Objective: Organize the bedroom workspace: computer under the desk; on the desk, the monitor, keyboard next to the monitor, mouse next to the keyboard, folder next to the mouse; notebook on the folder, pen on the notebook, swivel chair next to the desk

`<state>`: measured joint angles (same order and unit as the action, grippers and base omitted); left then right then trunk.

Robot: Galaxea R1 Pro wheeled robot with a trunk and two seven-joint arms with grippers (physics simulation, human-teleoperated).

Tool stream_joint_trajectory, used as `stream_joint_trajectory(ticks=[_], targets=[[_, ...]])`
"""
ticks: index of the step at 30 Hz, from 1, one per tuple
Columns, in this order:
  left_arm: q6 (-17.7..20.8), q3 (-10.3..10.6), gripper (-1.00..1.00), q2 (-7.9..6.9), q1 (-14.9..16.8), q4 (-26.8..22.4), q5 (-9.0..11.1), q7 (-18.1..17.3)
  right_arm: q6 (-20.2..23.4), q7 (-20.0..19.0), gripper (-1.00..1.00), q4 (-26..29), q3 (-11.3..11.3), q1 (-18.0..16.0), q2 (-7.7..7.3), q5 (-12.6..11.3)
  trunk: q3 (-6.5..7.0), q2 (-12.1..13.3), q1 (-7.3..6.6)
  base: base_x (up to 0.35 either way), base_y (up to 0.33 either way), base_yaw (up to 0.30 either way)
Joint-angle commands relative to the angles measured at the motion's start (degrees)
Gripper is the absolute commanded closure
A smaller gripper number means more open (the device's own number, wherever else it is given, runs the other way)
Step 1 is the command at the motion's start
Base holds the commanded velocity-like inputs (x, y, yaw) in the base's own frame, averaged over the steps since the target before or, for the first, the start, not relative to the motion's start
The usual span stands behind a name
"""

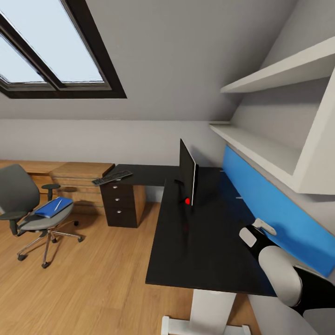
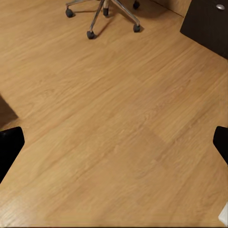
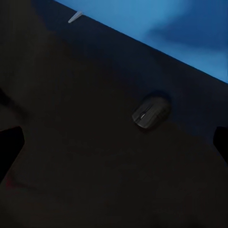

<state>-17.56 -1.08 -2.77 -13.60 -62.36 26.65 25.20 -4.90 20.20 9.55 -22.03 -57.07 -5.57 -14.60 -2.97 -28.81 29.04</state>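
Mouse (image 3: 152, 113) sits on the black bench top (image 1: 204, 242), close to the blue wall panel (image 1: 279, 209), untouched. Right tool (image 3: 116, 142) hovers above it, fingers spread wide, gripping nothing. Monitor (image 1: 187, 174) stands edge-on on the bench, red light at its lower corner. Keyboard (image 1: 112, 177) lies on the far wing of the bench, overhanging the corner above the drawer unit (image 1: 122, 202). Folder (image 1: 53, 207) rests on the swivel chair (image 1: 28, 209) seat with the pen (image 1: 57, 204) on top; chair stands well apart from the bench. Left tool (image 2: 116, 142) is released, over bare wood floor (image 2: 114, 123) near the chair's casters.
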Motion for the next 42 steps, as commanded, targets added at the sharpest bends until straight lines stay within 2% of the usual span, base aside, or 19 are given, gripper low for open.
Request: stream_joint_trajectory(ticks=[1,11,18,42], targets=[[-0.28,0.16,-1.00,-0.02,0.00,0.09,0.53,0.04,-0.36,0.07,-1.00,-0.06,0.22,-0.06,0.00,-0.61,-0.29,-0.52,0.26,0.000,0.000,0.000],[-0.29,0.45,-1.00,0.04,-0.02,0.79,0.51,0.11,-0.44,0.02,-1.00,0.02,0.23,-0.06,-0.11,-0.63,-2.09,-4.54,2.45,0.000,0.000,0.000],[-0.29,0.46,-1.00,0.03,-0.02,0.92,0.51,0.11,-3.00,0.22,-1.00,0.03,0.01,-0.06,0.08,-0.86,-3.34,-7.34,3.99,0.000,0.000,0.000],[-0.35,0.40,-1.00,-0.04,-0.02,1.11,0.72,0.39,-4.83,0.58,-1.00,0.01,0.17,-0.06,-0.21,-0.61,-7.65,-16.97,9.26,0.000,0.000,0.000]])
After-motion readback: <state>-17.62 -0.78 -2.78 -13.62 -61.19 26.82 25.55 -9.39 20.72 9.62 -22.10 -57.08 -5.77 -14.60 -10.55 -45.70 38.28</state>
